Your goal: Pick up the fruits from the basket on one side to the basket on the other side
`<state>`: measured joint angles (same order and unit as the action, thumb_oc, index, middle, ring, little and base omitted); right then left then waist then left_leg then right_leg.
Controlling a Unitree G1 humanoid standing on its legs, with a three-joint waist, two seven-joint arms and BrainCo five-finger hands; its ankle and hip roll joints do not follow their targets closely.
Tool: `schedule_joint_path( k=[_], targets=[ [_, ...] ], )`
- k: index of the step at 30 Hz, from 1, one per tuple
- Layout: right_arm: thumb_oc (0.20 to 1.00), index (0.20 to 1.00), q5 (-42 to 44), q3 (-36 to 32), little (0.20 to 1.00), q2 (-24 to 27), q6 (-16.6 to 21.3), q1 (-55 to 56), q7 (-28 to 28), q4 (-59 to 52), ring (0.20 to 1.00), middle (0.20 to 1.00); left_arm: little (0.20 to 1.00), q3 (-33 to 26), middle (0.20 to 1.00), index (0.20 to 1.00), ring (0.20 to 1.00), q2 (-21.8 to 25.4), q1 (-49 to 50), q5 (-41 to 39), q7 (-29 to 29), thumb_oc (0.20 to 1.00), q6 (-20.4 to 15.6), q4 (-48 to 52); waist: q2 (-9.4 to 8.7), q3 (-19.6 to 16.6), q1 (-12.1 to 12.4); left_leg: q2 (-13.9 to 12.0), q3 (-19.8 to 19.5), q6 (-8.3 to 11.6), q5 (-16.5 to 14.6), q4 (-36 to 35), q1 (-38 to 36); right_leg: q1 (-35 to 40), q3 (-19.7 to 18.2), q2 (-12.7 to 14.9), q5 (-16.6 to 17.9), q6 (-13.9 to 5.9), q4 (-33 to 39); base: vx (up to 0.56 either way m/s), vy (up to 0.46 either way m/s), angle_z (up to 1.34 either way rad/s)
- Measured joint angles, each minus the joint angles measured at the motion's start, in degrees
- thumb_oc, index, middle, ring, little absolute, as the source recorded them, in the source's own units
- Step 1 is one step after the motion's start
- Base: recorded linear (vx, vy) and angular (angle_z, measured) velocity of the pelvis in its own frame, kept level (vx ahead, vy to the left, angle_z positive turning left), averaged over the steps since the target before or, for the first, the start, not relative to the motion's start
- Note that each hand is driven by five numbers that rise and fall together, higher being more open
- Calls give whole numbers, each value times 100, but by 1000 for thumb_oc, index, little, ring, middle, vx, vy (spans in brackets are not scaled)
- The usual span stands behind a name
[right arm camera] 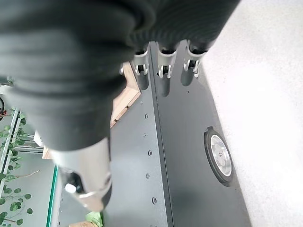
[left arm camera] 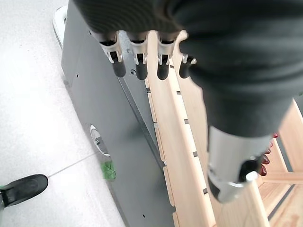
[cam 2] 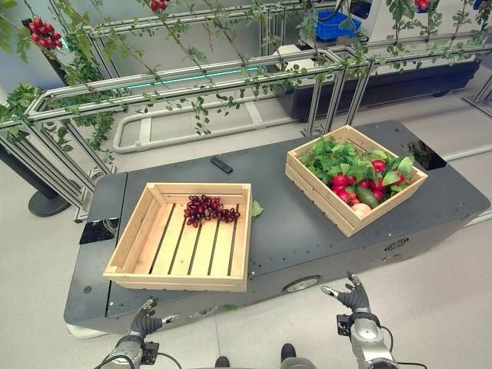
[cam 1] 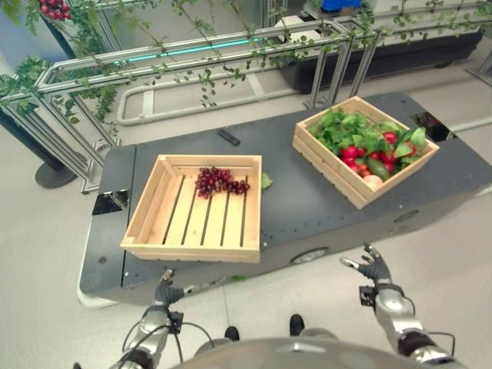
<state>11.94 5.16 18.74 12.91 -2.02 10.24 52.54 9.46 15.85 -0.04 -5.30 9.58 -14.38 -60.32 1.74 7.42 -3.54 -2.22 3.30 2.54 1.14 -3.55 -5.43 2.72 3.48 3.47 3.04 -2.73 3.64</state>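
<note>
Two wooden crates stand on a dark grey platform (cam 1: 300, 200). The left crate (cam 1: 146, 223) holds one bunch of dark red grapes (cam 1: 219, 181) at its far side. The right crate (cam 1: 338, 181) is packed with green leaves, red fruits (cam 1: 354, 154), a green one and a pale one. Low in front of the platform's near edge hangs my left hand (cam 1: 165, 290), open, below the left crate. My right hand (cam 1: 374, 267) is open too, in front of the platform below the right crate. Both hands hold nothing. In the left wrist view the left crate's front rail (left arm camera: 175, 142) runs just past the fingers (left arm camera: 139, 66).
A small black remote (cam 1: 228, 137) lies on the platform behind the left crate. A green leaf (cam 1: 266, 181) sits beside that crate. Metal rail fencing with vines (cam 1: 192, 61) stands behind the platform. A round wheel (right arm camera: 220, 156) is set in the platform's side near my right hand.
</note>
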Motion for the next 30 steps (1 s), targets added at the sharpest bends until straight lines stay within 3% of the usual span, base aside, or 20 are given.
schedule_joint_path(
  k=[10,24,30],
  targets=[
    [1000,1000,-6,-2,1000,24,-1,16,-1,-116,1000,1000,1000,-232,1000,1000,1000,37,21,-68,5,1000,-22,431,-109,-35,4,-11,1,5,-3,-9,4,-1,-1,-12,0,0,13,0,0,0],
    [1000,1000,-135,-504,1000,857,-15,381,-189,-1714,1000,1000,1000,-739,1000,1000,1000,653,241,-250,135,1000,-202,2500,-360,117,14,-27,4,14,-7,-50,22,-14,0,-31,0,1,57,0,0,0],
    [1000,1000,-125,-498,1000,1612,12,256,-534,-2394,1000,1000,1000,-847,1000,1000,1000,877,214,-246,148,1000,-313,3083,-432,168,14,-30,4,15,-8,-82,14,-18,-3,-39,8,9,69,0,0,0]
  ],
)
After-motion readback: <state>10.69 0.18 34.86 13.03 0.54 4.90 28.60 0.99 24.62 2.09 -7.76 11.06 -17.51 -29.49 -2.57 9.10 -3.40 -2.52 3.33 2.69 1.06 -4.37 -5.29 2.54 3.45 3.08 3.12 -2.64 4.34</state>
